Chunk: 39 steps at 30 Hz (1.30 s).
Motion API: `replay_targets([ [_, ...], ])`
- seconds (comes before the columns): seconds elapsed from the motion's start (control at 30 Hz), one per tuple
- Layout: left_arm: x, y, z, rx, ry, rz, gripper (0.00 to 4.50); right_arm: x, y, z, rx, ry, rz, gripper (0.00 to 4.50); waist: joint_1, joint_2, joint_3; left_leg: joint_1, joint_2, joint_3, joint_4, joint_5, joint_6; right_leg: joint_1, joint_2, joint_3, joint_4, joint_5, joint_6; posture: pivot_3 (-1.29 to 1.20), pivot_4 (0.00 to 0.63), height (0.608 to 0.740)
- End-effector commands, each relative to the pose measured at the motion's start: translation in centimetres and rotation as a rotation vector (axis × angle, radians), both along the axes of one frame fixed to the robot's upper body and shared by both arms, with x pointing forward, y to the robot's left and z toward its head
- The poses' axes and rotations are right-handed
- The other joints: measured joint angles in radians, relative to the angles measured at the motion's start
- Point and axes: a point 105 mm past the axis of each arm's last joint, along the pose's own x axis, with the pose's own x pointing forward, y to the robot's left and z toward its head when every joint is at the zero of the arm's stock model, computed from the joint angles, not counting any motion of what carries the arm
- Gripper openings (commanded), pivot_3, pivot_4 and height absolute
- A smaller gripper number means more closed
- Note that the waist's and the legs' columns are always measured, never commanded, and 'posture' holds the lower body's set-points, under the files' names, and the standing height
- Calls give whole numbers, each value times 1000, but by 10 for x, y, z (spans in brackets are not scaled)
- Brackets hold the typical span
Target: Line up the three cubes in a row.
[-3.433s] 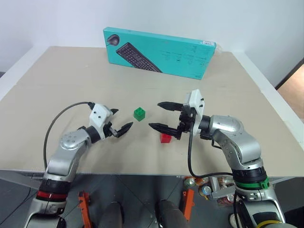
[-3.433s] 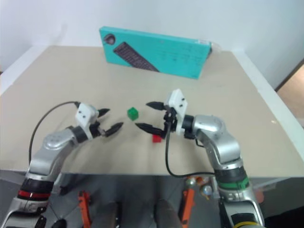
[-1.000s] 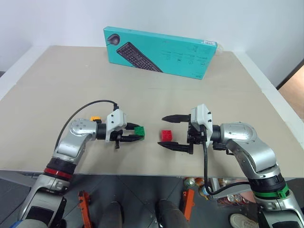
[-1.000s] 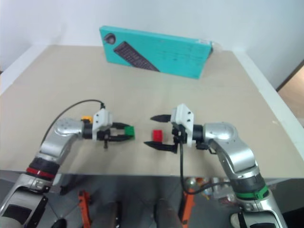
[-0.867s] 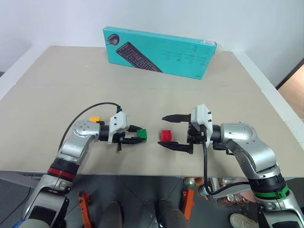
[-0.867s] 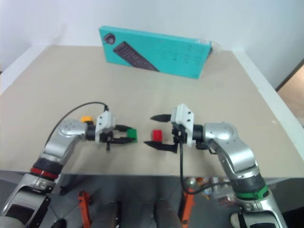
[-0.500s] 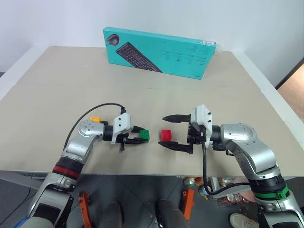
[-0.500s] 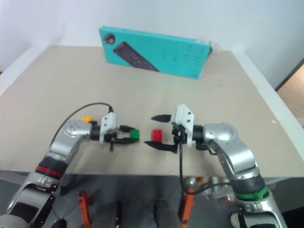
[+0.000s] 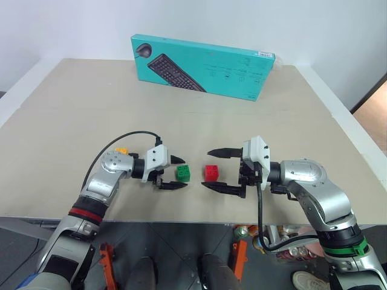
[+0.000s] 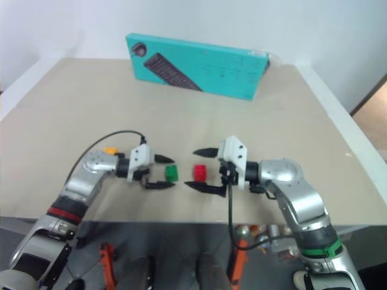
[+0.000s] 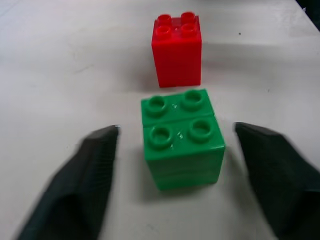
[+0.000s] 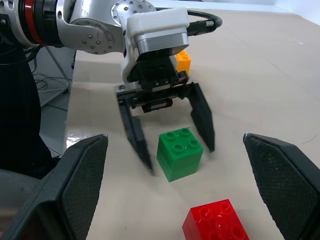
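Since the earlier frames the left gripper (image 9: 173,173) has carried the green cube (image 9: 182,173) toward the red cube (image 9: 211,173) and let it go: its two black fingers now stand spread, one on each side of the green cube and clear of it, as the left wrist view shows. The green cube sits on the table (image 9: 72,115) studs up, just beside the red cube with a narrow gap between them. On the red cube's other side the right gripper (image 9: 216,170) hovers with its jaws wide apart and holding nothing, one finger beyond the red cube and one on its near side.

Farther out, the yellow cube (image 9: 121,151) lies well apart from the red cube, beyond the green one and behind the left arm's wrist; in the right wrist view it shows just past the left gripper's body (image 12: 181,60). The teal keyboard box (image 9: 202,65) stands far back from the red cube, out of the way.

The step in hand looks like the release of the second cube, with two of three placed. The next move probably calls for the left gripper to back straight off without nudging the green cube, then fetch the yellow cube and set it in line beside the green one.
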Motion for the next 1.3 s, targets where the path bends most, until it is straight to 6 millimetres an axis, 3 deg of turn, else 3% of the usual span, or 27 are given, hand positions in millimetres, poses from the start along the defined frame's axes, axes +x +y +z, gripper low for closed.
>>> replay_targets([
  [0.03,-1,2,20,6,-86,-22,4456,-2,0,8,6,-43,9,4500,0,0,0,0,0,0,0,0,0,0,0,0,0,0,0,0,150,740],
  [0.23,-13,16,37,-17,-94,31,4456,-2,0,9,15,-47,11,4500,-2,0,0,0,0,0,-1,0,0,0,0,0,0,0,0,0,150,740],
  [0.33,-19,29,54,-108,-59,159,4456,-1,2,13,35,-49,11,4500,-2,0,0,0,1,0,-1,0,0,0,0,0,0,0,0,0,150,740],
  [0.43,-17,45,69,-204,-41,317,4456,-1,2,16,55,-48,8,4500,-1,0,0,0,1,-1,-1,0,0,0,0,-1,0,0,0,0,150,740],
  [0.6,-6,94,90,-388,-95,729,4456,2,2,17,77,-37,-7,4500,-1,0,0,1,1,0,1,0,0,1,0,0,0,0,0,0,150,740],
  [0.73,-10,126,79,-457,-125,1023,4456,8,9,26,169,0,-29,4500,-1,0,0,1,1,0,0,0,0,1,0,0,0,0,0,0,150,740],
  [0.87,-13,138,55,-443,-118,1170,4456,9,13,24,155,-5,-29,4500,0,0,0,1,1,-1,0,0,0,1,0,0,0,2,3,0,150,740],
  [1.3,1,127,27,-488,-26,1244,4456,10,8,19,88,-30,-52,4500,1,-1,0,1,0,0,1,0,-1,1,0,0,0,1,-1,0,150,740],
])
